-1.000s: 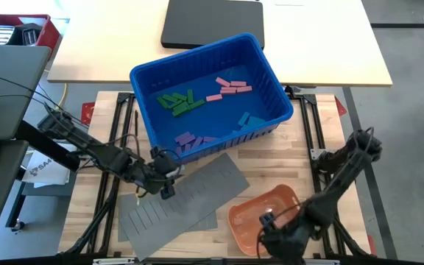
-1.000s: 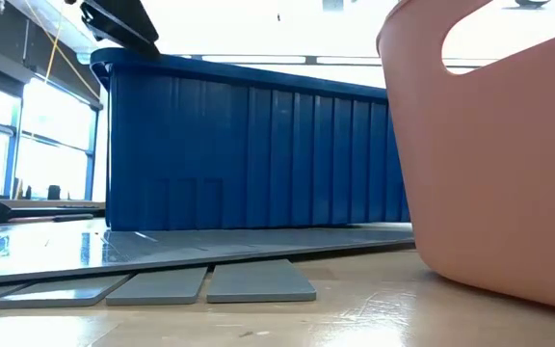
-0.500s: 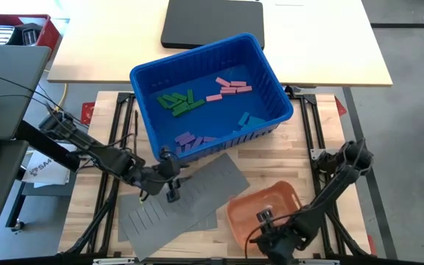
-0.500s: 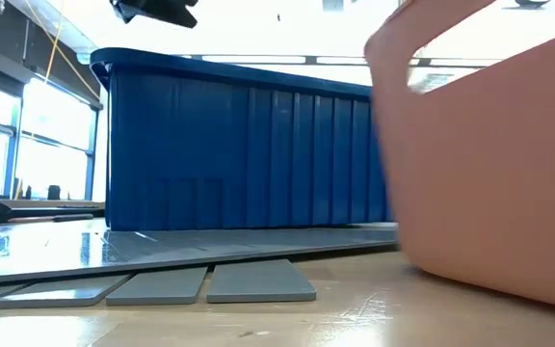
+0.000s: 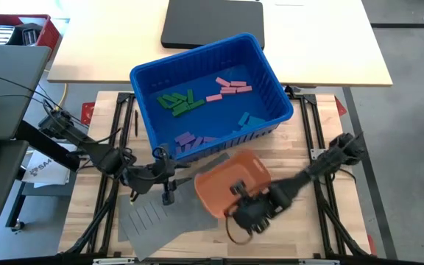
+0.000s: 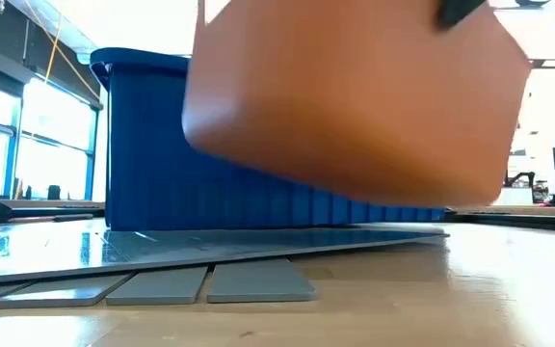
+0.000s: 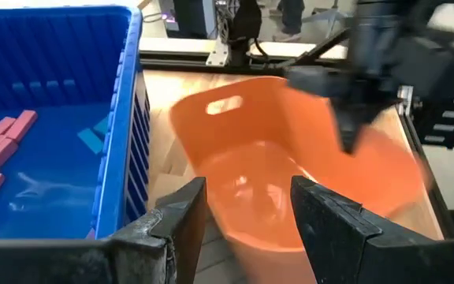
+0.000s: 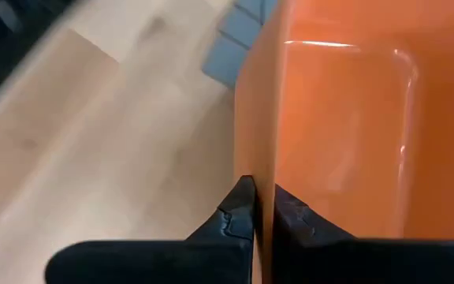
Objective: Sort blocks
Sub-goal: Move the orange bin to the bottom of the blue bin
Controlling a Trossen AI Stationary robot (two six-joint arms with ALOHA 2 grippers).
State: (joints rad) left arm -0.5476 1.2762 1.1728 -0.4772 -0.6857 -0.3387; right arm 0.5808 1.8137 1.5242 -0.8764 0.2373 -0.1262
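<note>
High view: we're pinching tray (image 5: 230, 180) rim with right gripper (image 5: 243, 197), lifting it beside bin (image 5: 206, 92) as a sorting target; blocks (image 5: 205, 99) sitting in bin; left gripper (image 5: 169, 179) hanging apart, empty, near bin.

left gripper (image 5: 166, 193) | held at lower centre-left of high view, fingers parted, nothing gripped || right gripper (image 5: 243, 197) | reached in from lower right, fingers pinched together

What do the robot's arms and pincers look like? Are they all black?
Yes, mostly. Both arms are thin, dark, jointed rods with black cables looping along them. The left pincer has two chunky black fingers with ridged, stepped inner faces. The right pincer has dark fingers that taper to narrow tips.
</note>
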